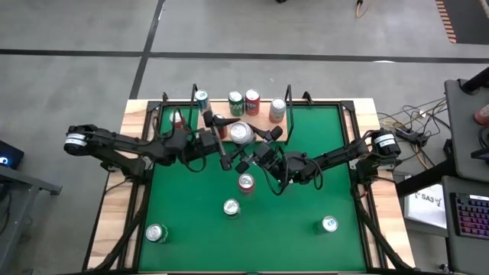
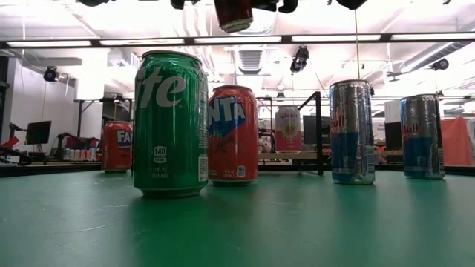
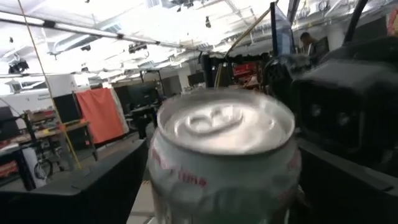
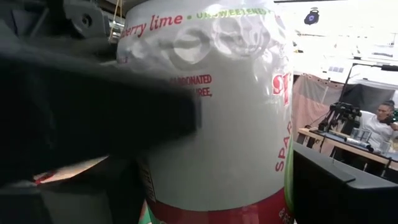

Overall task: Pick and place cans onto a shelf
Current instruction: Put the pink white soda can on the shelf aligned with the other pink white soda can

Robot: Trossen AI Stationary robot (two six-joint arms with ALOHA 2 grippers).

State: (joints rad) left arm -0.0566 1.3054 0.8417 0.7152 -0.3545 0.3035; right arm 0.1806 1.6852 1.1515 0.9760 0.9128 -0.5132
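Right gripper (image 1: pixel 254 147) at mid-table, raised, clamped on the silver-white can (image 1: pixel 241 132). In its wrist view the can (image 4: pixel 217 112) fills the space between its dark fingers, red lettering down the side.

Left gripper (image 1: pixel 228 143) comes in at the same can from the other side. Its wrist view looks onto the silver top (image 3: pixel 224 124) at close range. Gripping or standing clear: cannot tell.

Can is upright and well off the table. From table height only its base (image 2: pixel 234 15) shows, hanging at the upper edge above the standing cans.

Shelf (image 1: pixel 263 117) lies just beyond the held can, at the table's far edge, black wire uprights at both ends. Four cans stand on it in a row: blue-rimmed can (image 1: pixel 201 98) by the left upright, green can (image 1: pixel 236 101) and red can (image 1: pixel 251 101) side by side in the middle, pale can (image 1: pixel 277 109) by the right upright.

Table (image 1: pixel 306 176), green top, wood edges. Four more cans stand on it, nearer than the grippers:
- red-topped can (image 1: pixel 246 182), almost under the grippers
- silver-topped can (image 1: pixel 231 207), just nearer than that
- green-rimmed can (image 1: pixel 157 233), near left corner
- blue-rimmed can (image 1: pixel 329 224), near right

All four stand apart from one another.

Both arms reach in from the table's sides and meet over the middle.
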